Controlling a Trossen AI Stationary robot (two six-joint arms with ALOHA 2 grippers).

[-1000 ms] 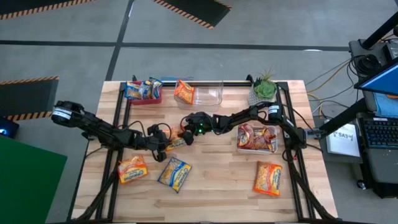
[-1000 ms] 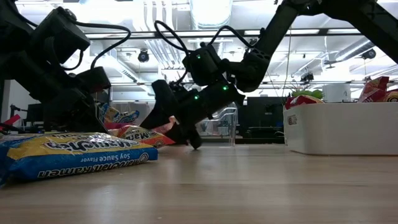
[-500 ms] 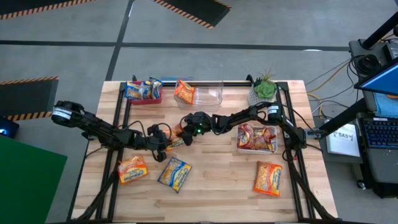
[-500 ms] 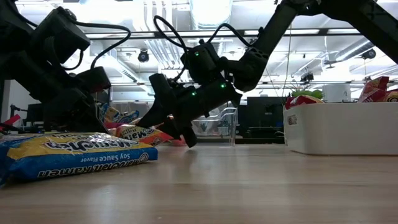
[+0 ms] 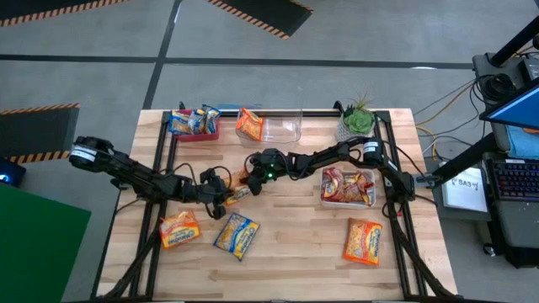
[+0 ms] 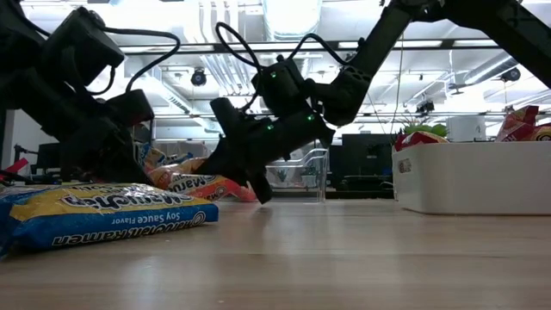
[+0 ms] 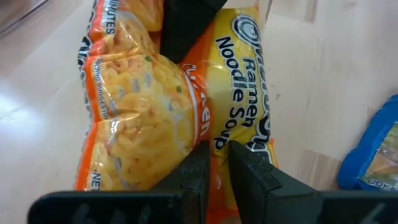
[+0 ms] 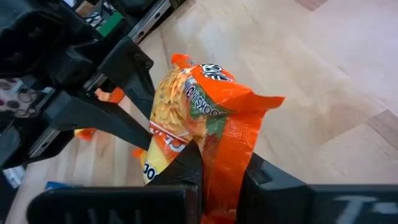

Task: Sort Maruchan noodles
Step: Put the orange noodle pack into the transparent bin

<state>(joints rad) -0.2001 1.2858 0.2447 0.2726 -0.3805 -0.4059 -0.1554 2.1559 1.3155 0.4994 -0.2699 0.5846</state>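
Observation:
An orange-and-yellow Maruchan noodles packet sits at the table's middle, between my two grippers. My left gripper comes from the table's left and is shut on one end of it. My right gripper comes from the right and is shut on the other end. Lying flat on the near left of the table are a blue packet and an orange one. Another orange packet lies flat at the near right. My left gripper pinches the packet's end nearest the left arm between its two fingers, slanting down from the table's left. The film bulges on both sides of the fingers. My right gripper pinches the crumpled orange end seam between its two fingers, coming almost level from the table's right. That end is raised; the packet slopes down toward the left arm.
A red bin with blue packets stands at the far left. Beside it is a clear bin with an orange packet. A white bin with red packets sits at the right, and a potted plant stands far right.
My right gripper has shut on the orange packet's end and rolled a little. That end has risen off the table and crumpled between the fingers. The left gripper has kept its hold.

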